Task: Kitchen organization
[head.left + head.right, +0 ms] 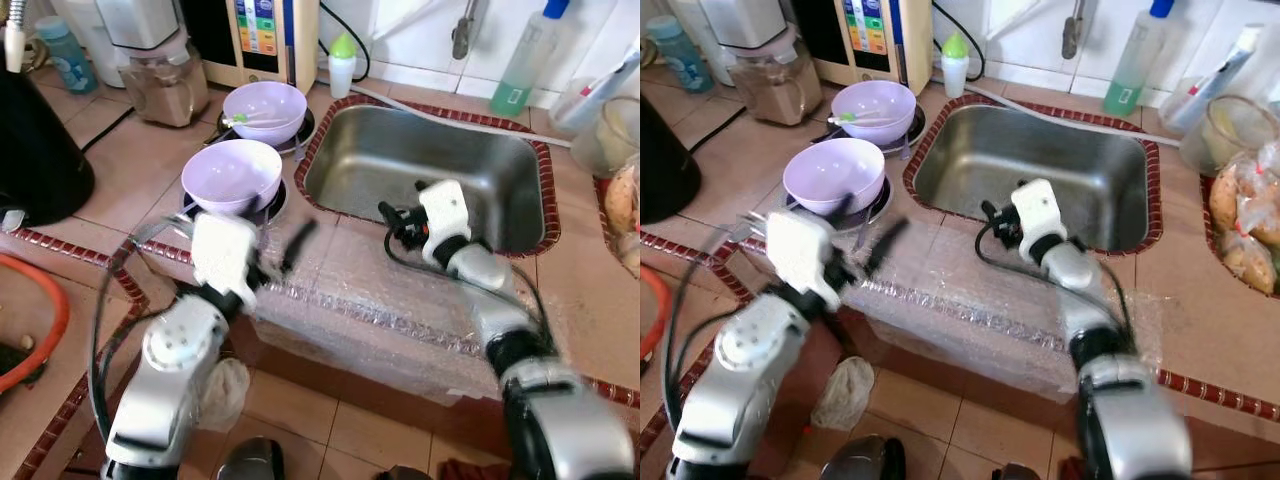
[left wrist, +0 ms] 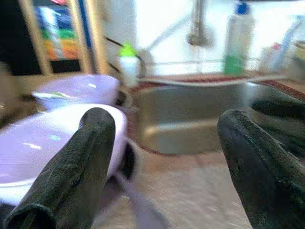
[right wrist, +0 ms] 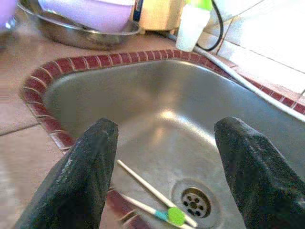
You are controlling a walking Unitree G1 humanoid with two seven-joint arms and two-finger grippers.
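Both grippers spread-fingered at a tiled kitchen worktop

The left gripper (image 2: 162, 167) hovers by the near lilac bowl (image 1: 232, 175); the right gripper (image 3: 162, 176) hangs over the steel sink's (image 1: 480, 170) front edge, where chopsticks (image 3: 152, 193) lie beside the drain. Bubble wrap (image 1: 380, 310) covers the worktop's front edge. No labels are readable on the bottles at the back edge.

L tool (image 1: 285, 250) motion-blurred; potato bag (image 1: 1248, 220) cut by edge.

two lilac bowls (image 1: 234, 175) beside sink (image 1: 368, 160)
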